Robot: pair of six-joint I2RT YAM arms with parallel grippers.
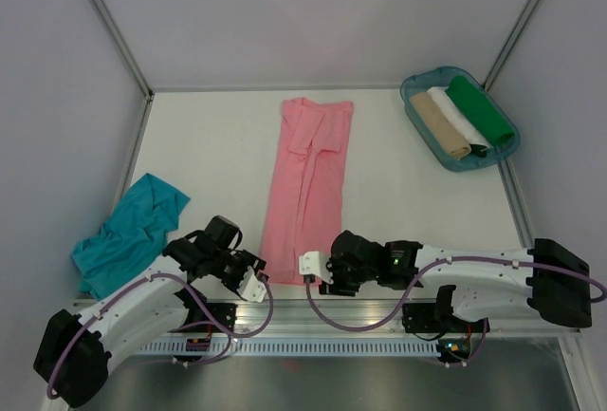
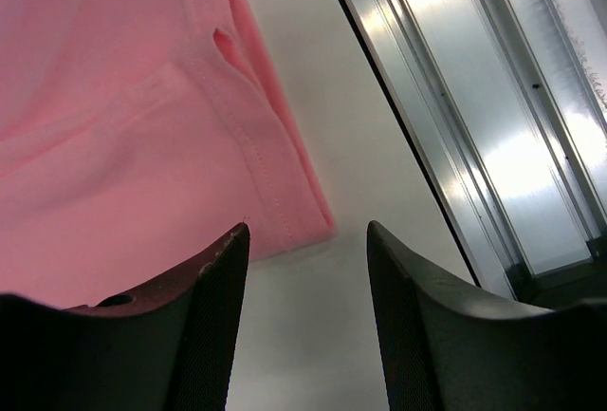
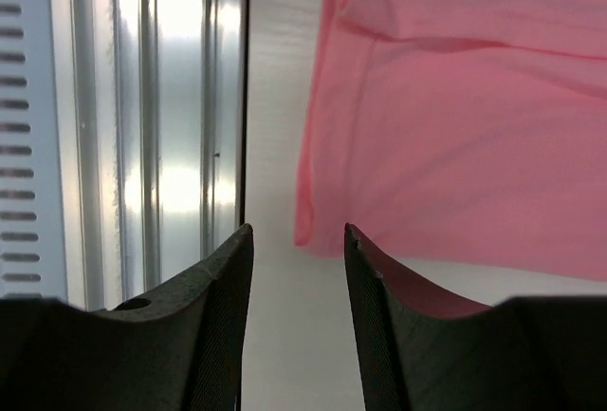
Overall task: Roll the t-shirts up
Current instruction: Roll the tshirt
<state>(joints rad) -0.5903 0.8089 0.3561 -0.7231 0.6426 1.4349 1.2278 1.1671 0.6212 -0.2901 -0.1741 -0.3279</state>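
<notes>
Left wrist view: the left fingers (image 2: 209, 326) are spread wide with nothing between them, only bare white table (image 2: 313, 335) in the gap. Just beyond their tips lies a near corner of the salmon-pink t-shirt (image 2: 114, 126), its stitched hem running away from the tips. One finger overlaps the pink cloth in the picture; whether it touches cannot be told. An aluminium rail (image 2: 493, 117) runs past the other finger, cut off by the frame.

Right wrist view: the right fingers (image 3: 213, 326) are likewise spread and hold nothing. The shirt's other near corner (image 3: 474, 145) sits just past one tip and spreads out beyond that finger; the rail (image 3: 142, 126) lies outside the other.

Top external view: both sets of fingers are mostly hidden under the wrists at the shirt's (image 1: 308, 183) near hem. Ahead of them the shirt stretches away as a long narrow folded strip, flat on the table (image 1: 218, 136). Off to the outer side of the left fingers a teal t-shirt (image 1: 128, 231) lies crumpled, partly hidden by the arm. Farthest away, beyond the right fingers, a teal tray (image 1: 412, 83) holds three rolled cloths (image 1: 458, 119): tan, white, green.
</notes>
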